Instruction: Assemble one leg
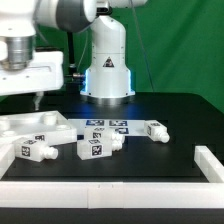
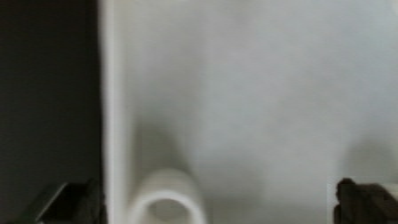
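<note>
Four white legs with black-and-white tags lie on the black table: one at the exterior view's left, two in the middle, one further right. The large white tabletop lies at the left. My gripper hangs above the tabletop, open and empty. In the wrist view the gripper is open, its dark fingertips wide apart over the tabletop's white surface, near a rimmed corner hole. No leg shows in the wrist view.
The marker board lies fixed in front of the robot base. A white raised border runs along the front and the right of the table. A green curtain hangs behind.
</note>
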Robot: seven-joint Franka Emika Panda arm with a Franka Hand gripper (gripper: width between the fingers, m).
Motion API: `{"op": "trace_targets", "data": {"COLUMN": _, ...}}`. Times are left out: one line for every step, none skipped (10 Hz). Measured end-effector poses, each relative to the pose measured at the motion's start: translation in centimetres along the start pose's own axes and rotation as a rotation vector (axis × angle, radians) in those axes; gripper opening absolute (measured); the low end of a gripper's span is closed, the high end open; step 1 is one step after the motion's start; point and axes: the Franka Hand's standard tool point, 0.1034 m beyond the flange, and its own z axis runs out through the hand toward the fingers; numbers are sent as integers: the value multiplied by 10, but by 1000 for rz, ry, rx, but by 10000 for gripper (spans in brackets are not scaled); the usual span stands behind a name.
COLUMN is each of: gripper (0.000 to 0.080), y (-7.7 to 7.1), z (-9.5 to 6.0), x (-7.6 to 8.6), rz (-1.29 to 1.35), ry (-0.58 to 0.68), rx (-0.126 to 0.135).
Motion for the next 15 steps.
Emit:
{"op": "trace_targets", "data": {"gripper": 648, "y": 9, "z": 1, "x": 0, "rz": -14, "ry": -2, "rx": -7}}
{"op": "trace_targets", "data": {"gripper": 648, "y": 13, "z": 6, "x": -2, "rz": -23, "ry": -4, "rx": -10}}
{"op": "trace_targets", "data": {"gripper": 648, "y": 14, "z": 15, "x": -7, "rz": -22, "ry": -9, "rx": -3}}
{"op": "trace_targets", "data": {"gripper": 648, "y": 15, "z": 23, "x": -12, "rz": -21, "ry": -12, "rx": 6}}
{"op": "trace_targets", "data": {"gripper": 648, "y": 16, "z": 30, "x": -15, "rz": -15, "ry": -18, "rx": 14}}
{"op": "trace_targets", "data": {"gripper": 648, "y": 19, "z": 35, "x": -13, "rz": -9, "ry": -23, "rx": 17}}
{"op": "trace_targets", "data": {"gripper": 648, "y": 19, "z": 43, "x": -11, "rz": -3, "ry": -30, "rx": 23}}
{"op": "trace_targets", "data": {"gripper": 648, "y": 15, "z": 50, "x": -11, "rz": 3, "ry": -30, "rx": 27}}
{"op": "trace_targets", "data": {"gripper": 648, "y": 13, "z": 53, "x": -13, "rz": 5, "ry": -29, "rx": 27}}
{"op": "trace_targets", "data": {"gripper": 648, "y": 14, "z": 52, "x": -12, "rz": 5, "ry": -27, "rx": 24}}
{"op": "trace_targets", "data": {"gripper": 625, "y": 13, "z": 52, "x": -12, "rz": 5, "ry": -28, "rx": 25}}
{"op": "trace_targets", "data": {"gripper": 625, "y": 13, "z": 52, "x": -13, "rz": 5, "ry": -28, "rx": 25}}
{"op": "trace_targets", "data": {"gripper": 440, "y": 13, "z": 53, "x": -13, "rz": 5, "ry": -28, "rx": 25}}
{"op": "trace_targets", "data": {"gripper": 252, "y": 13, "z": 53, "x": -13, "rz": 5, "ry": -28, "rx": 25}}
{"op": "trace_targets", "data": {"gripper": 252, "y": 13, "z": 53, "x": -13, "rz": 5, "ry": -28, "rx": 25}}
